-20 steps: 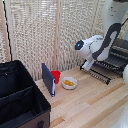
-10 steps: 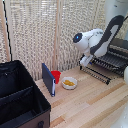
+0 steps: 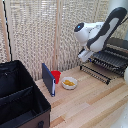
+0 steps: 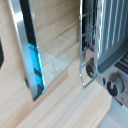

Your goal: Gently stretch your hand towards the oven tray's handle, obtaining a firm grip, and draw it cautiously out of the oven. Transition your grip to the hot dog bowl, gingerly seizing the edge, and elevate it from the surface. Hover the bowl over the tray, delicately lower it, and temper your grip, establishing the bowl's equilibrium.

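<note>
Your gripper (image 3: 84, 56) hung above the pulled-out oven tray (image 3: 102, 66); I could not tell whether it was released or clenched. The hot dog bowl (image 3: 69, 83) sat on the desk (image 3: 95, 102), toward the exterior view's left and lower than the gripper.

Upper right of the exterior view: glossy white, rounded robot arm (image 3: 102, 31) of bulbous segments, with a wide black band along the long link. Small dark round spot on the white joint cap at the arm's left end. Blurred white gripper (image 3: 84, 55) beneath, details unclear.
</note>
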Controlling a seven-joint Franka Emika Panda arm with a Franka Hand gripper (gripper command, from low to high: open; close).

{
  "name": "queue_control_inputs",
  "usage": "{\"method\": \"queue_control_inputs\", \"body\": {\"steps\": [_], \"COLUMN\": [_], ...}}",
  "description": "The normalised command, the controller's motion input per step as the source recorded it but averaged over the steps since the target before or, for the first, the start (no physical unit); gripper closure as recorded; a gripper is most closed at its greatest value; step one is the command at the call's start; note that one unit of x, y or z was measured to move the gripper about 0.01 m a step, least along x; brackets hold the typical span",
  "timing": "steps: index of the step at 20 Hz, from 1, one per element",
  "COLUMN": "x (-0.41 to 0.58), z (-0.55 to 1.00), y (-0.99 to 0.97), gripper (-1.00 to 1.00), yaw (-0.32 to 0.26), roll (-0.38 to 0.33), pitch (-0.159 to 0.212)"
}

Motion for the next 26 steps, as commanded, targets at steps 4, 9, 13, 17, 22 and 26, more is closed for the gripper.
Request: {"method": "queue_control_inputs", "body": {"steps": [4,9,13,17,22,26], "x": [0.0,0.0,0.0,0.0,0.0,0.0], "z": [0.35,0.25,0.12,0.0,-0.01,-0.08], "y": [0.15,0.24,0.37,0.5,0.55,0.62], "gripper": [-1.0,-1.0,-1.0,-1.0,-1.0,-1.0], "yaw": [-0.25,-0.226,-0.195,-0.182,-0.181,-0.174], "roll": [0.232,0.241,0.227,0.174,0.143,0.104], "pitch": [0.0,0.005,0.02,0.013,0.011,0.007]}}
